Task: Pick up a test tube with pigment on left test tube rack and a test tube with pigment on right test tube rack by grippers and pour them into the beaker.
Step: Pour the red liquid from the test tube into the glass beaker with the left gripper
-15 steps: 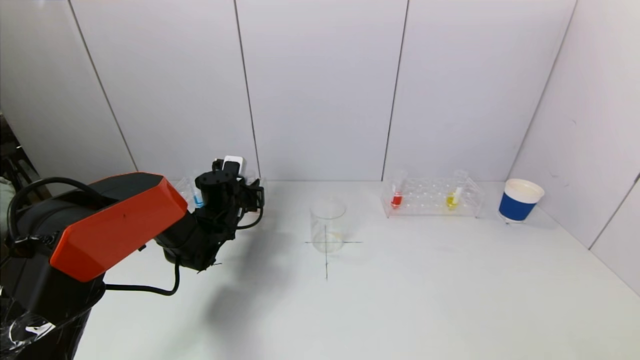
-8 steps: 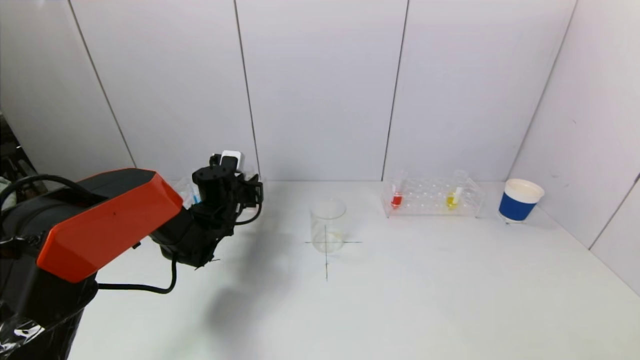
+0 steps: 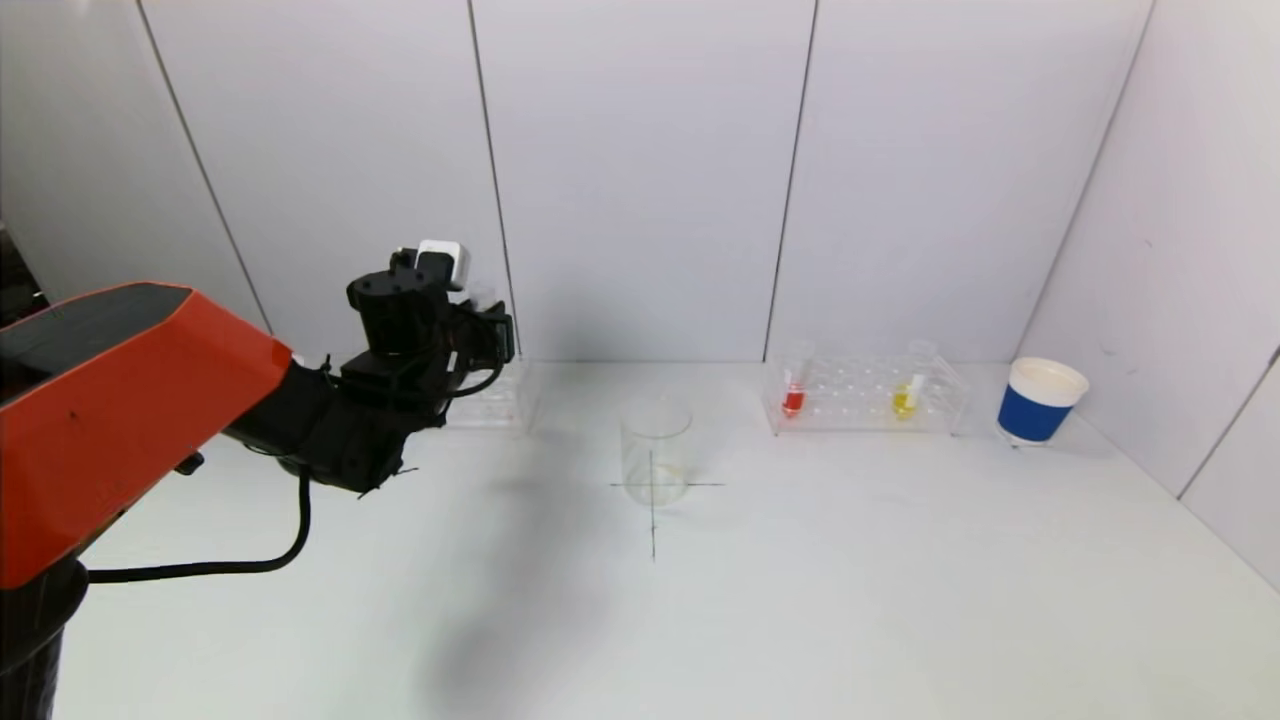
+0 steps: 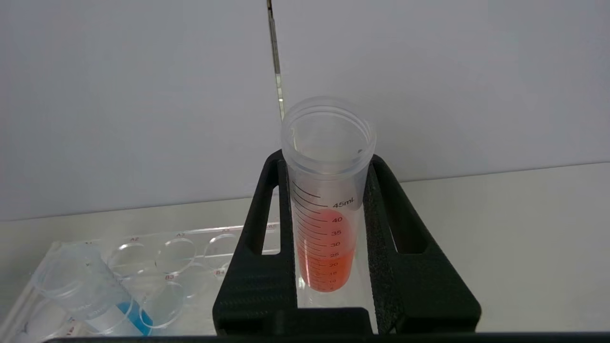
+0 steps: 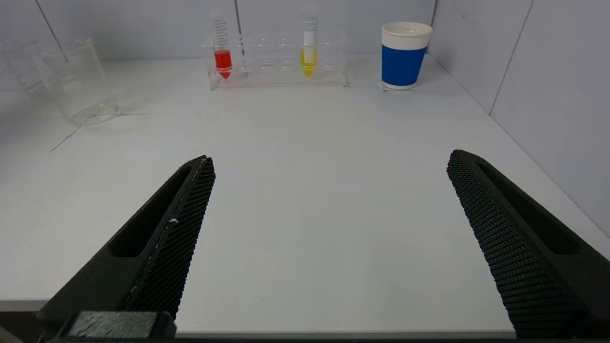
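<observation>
My left gripper is shut on a clear graduated test tube holding orange-red pigment, gripped upright below its open rim. In the head view the left gripper hangs above the left test tube rack, clear of it. A tube with blue pigment stays in the left rack. The empty glass beaker stands at table centre on a drawn cross. The right test tube rack holds a red tube and a yellow tube. My right gripper is open over bare table near the front edge.
A blue and white paper cup stands right of the right rack, close to the side wall. White wall panels close off the back and right of the table. My orange left arm reaches in from the left.
My left arm has risen, lifting the orange-red tube up out of the left rack. The right gripper and the other objects have not moved.
</observation>
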`<state>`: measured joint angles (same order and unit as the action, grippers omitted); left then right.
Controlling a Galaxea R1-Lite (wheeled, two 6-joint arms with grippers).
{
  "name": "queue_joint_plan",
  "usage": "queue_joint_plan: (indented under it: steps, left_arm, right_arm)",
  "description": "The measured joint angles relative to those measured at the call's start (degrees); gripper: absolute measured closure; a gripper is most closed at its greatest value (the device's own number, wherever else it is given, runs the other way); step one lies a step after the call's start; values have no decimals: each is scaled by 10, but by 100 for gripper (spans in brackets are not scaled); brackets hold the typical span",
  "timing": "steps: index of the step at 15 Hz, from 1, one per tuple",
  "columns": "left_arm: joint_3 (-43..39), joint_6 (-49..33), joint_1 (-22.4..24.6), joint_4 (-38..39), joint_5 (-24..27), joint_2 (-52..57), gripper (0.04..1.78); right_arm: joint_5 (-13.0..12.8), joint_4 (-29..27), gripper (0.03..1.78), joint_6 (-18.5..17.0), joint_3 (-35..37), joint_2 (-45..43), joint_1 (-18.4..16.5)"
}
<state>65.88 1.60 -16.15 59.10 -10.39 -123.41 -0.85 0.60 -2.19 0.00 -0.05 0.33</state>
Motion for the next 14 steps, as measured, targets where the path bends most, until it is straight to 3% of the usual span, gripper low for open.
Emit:
queue_joint_plan:
  steps: [11,14]
  left_arm:
    - [107,7,-6,-185,7,109,138]
    - [154,14,-22,-245,59,119,138]
  right_arm:
    - [0,0,4,0,0,0,0]
    - [0,0,4,0,0,0,0]
